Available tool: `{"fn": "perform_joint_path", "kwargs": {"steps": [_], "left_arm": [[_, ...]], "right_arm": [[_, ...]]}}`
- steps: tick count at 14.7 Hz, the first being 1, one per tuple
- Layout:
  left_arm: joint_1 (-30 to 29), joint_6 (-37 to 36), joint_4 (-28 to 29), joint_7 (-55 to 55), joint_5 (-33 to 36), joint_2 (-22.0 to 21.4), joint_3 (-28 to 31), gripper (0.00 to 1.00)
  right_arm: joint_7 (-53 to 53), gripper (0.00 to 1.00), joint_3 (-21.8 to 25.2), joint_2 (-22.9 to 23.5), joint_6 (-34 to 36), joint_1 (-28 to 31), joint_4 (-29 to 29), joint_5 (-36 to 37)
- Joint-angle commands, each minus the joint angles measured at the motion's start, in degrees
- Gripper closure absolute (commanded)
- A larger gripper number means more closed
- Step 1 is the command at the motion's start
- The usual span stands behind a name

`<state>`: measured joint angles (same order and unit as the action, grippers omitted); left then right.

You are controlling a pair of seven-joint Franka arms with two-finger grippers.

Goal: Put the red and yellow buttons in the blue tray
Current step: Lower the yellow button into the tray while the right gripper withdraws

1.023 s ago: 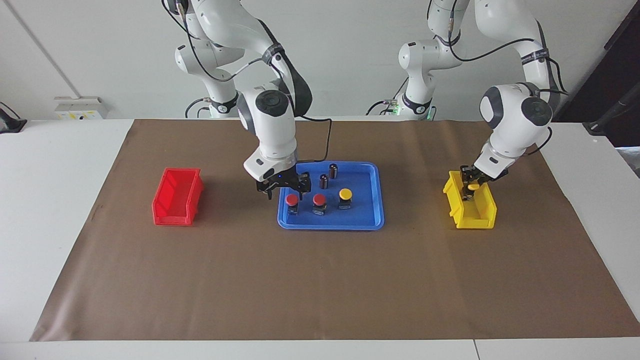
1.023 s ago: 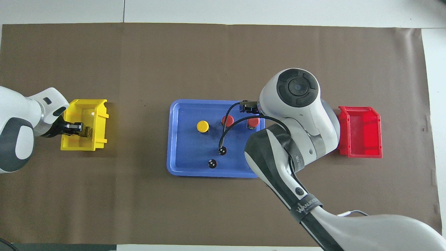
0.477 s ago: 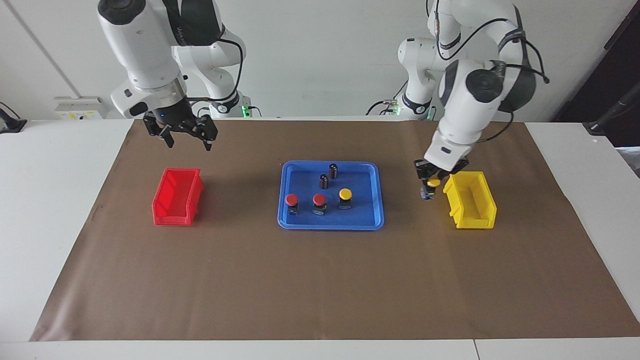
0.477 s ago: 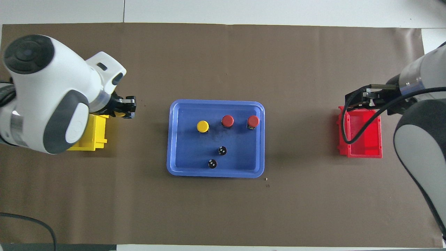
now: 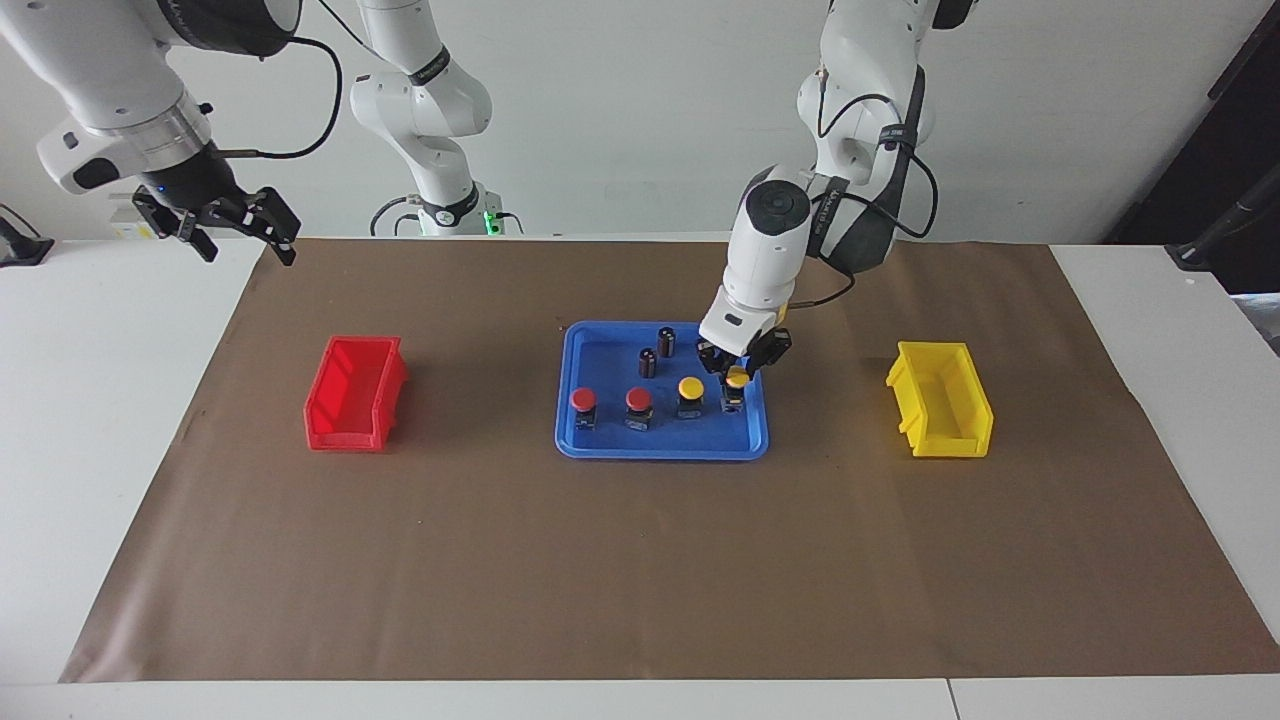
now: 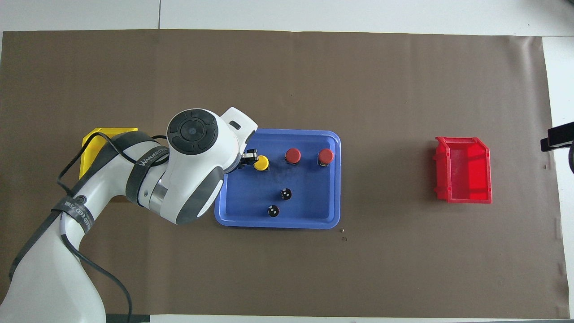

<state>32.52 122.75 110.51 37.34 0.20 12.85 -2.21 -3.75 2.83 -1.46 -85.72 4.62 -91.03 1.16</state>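
The blue tray (image 5: 610, 440) (image 6: 244, 202) lies mid-table. In it stand two red buttons (image 5: 583, 400) (image 5: 639, 400), also seen from overhead (image 6: 326, 156) (image 6: 293, 155), and a yellow button (image 5: 690, 388) (image 6: 261, 163). My left gripper (image 5: 737, 372) is shut on a second yellow button (image 5: 737, 379), held upright and low inside the tray at its end toward the left arm, beside the first yellow one. I cannot tell whether its base touches the tray floor. From overhead the left wrist hides this button. My right gripper (image 5: 248, 250) hangs open and empty, high over the right arm's end of the table.
Two dark brown cylinders (image 5: 667, 340) (image 5: 648, 362) stand in the tray nearer to the robots than the buttons. A red bin (image 5: 355, 395) (image 6: 464, 170) sits toward the right arm's end, a yellow bin (image 5: 940, 400) (image 6: 105, 134) toward the left arm's end.
My left gripper carried the yellow button from beside the yellow bin into the tray. My right gripper drew farther back from the red bin toward the table's edge.
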Motion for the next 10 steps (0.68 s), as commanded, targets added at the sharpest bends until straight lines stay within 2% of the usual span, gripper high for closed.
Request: {"fn": "perform_joint_path", "kwargs": {"steps": [1, 2, 3, 4, 5, 7, 10], "left_arm": [[0.44, 3.1, 0.85, -0.07, -1.17, 0.77, 0.89, 0.82], [0.09, 3.37, 1.2, -0.68, -1.17, 0.86, 0.89, 0.55], [-0.09, 3.11, 1.46, -0.95, -1.17, 0.78, 0.89, 0.19], [-0.09, 2.06, 1.12, -1.04, -1.17, 0.69, 0.98, 0.01], [0.0, 0.14, 0.77, -1.04, -1.08, 0.08, 0.98, 0.0], [-1.14, -9.5, -3.7, -1.91, -1.08, -2.81, 1.24, 0.0], [-7.28, -27.68, -14.32, -11.45, -1.08, -5.72, 1.68, 0.0]], "right_arm": [[-0.21, 0.0, -0.29, 0.76, 1.61, -1.8, 1.82, 0.24], [-0.21, 0.0, 0.32, 0.41, 1.52, -3.03, 1.65, 0.24], [-0.12, 0.0, 0.33, 0.32, 1.43, -3.74, 1.56, 0.42], [-0.03, 0.0, 0.42, 0.32, 1.17, -3.92, 1.47, 0.42], [-0.03, 0.0, 0.5, 0.32, 1.17, -4.27, 1.47, 0.42], [-0.12, 0.0, 0.77, 0.14, 1.26, -4.54, 1.38, 0.33], [-0.12, 0.0, 0.59, 0.23, 1.61, -4.27, 1.21, 0.33]]}}
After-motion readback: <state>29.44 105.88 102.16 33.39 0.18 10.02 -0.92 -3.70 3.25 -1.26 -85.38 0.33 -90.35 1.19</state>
